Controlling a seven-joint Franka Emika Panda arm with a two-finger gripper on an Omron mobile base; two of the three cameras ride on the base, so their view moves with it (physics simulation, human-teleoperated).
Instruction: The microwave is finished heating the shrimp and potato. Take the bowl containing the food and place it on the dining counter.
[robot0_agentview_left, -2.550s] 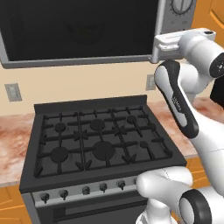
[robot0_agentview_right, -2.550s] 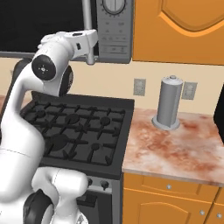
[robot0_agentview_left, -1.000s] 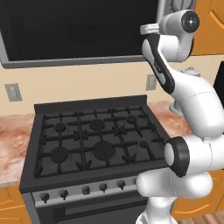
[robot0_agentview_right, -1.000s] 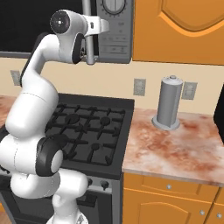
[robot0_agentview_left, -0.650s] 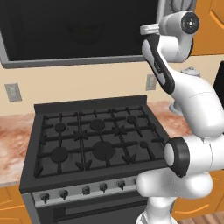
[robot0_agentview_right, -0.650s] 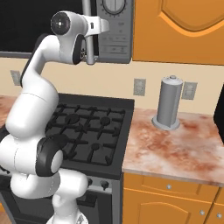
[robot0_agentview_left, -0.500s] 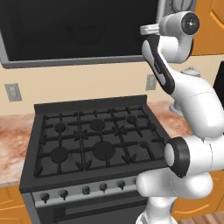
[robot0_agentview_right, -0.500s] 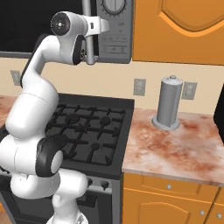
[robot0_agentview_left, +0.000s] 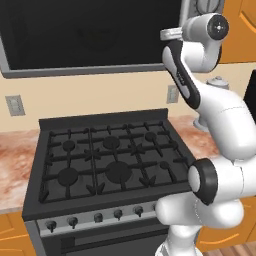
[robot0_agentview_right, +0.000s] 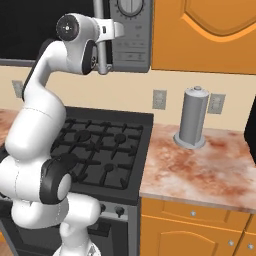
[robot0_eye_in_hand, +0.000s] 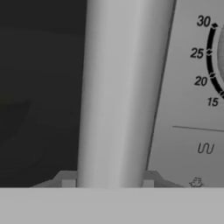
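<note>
Presently the gripper (robot0_agentview_right: 102, 62) is up at the microwave (robot0_agentview_right: 131, 35), its jaws either side of the grey vertical door handle (robot0_eye_in_hand: 120, 92); grip cannot be confirmed. Door shut, above the stove (robot0_agentview_left: 110, 160).

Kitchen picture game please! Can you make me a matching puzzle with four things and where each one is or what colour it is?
Things:
1. microwave
2. stove
3. grey canister
4. cupboard door

Descriptions:
A. orange wood
B. black, with burner grates
C. standing on the mottled counter
D. high on the wall, with a dial

Pairs: 1-D, 2-B, 3-C, 4-A
</note>
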